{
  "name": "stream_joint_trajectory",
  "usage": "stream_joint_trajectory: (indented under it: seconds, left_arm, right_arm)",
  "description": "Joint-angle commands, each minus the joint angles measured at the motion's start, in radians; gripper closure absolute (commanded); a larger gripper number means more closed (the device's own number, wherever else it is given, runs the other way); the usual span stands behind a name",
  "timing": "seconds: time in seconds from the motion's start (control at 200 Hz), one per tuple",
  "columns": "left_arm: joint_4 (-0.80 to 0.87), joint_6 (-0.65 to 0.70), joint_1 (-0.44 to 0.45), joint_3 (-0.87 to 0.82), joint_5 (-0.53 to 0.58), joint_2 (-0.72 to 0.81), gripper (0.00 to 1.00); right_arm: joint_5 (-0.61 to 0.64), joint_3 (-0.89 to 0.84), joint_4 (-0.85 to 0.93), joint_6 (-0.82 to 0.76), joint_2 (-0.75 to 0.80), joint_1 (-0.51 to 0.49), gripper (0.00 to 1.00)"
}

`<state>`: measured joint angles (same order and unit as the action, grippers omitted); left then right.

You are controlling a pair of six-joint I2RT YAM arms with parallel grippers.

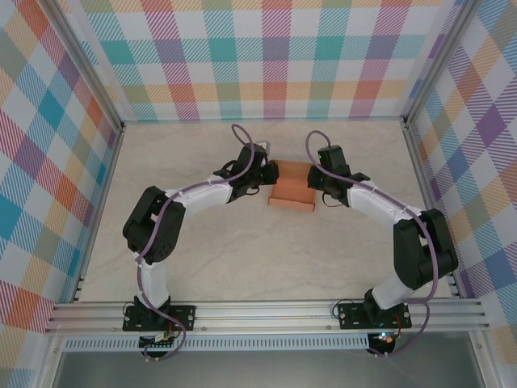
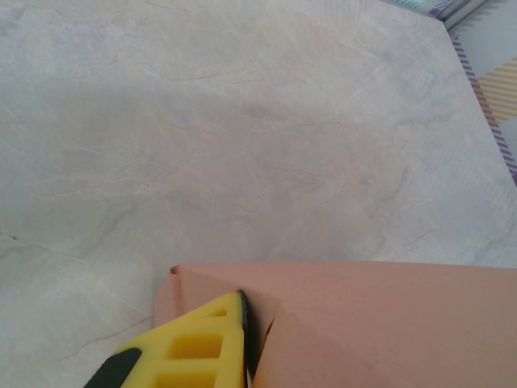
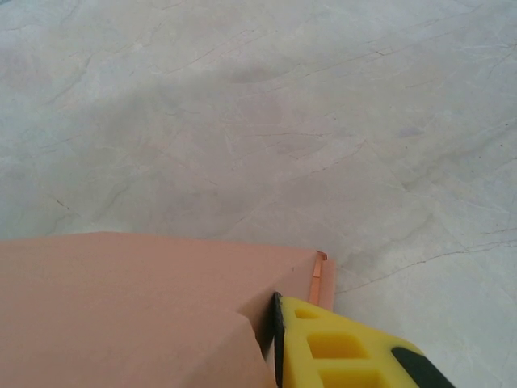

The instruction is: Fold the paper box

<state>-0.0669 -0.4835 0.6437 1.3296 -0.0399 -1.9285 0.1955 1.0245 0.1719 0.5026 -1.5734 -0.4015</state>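
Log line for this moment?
paper box: mid-table, partly folded | left gripper: shut on left end | right gripper: against right end, grip unclear

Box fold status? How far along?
Done: the paper box already has box shape, sides up. In hand: left claw and right claw each pinch one end. Left: corner flaps look untucked in both wrist views, so closing the ends, probably.

Pale, faintly veined marbled surface; one item lies on it, a salmon-orange paper box, centrally placed, mid-depth
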Motion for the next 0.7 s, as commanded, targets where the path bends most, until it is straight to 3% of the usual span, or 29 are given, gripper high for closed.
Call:
stream_joint_trajectory:
  seconds: [0.0,0.33,0.51,0.695]
  left_arm:
    - [0.065,-0.07,0.031,-0.037,-0.077,-0.012,0.89]
    - [0.037,-0.113,0.033,-0.026,-0.088,-0.028,0.89]
    - [0.022,0.0,0.034,-0.074,-0.034,-0.016,0.89]
    - [0.021,0.065,0.033,-0.087,0.006,-0.006,0.89]
  right_arm:
    - [-0.022,-0.017,-0.01,0.046,0.021,-0.011,0.83]
    - [-0.025,-0.055,-0.054,0.037,0.025,-0.012,0.87]
    - [-0.065,-0.143,-0.176,-0.053,0.052,-0.011,0.88]
    - [-0.107,-0.183,-0.229,-0.107,0.062,-0.011,0.77]
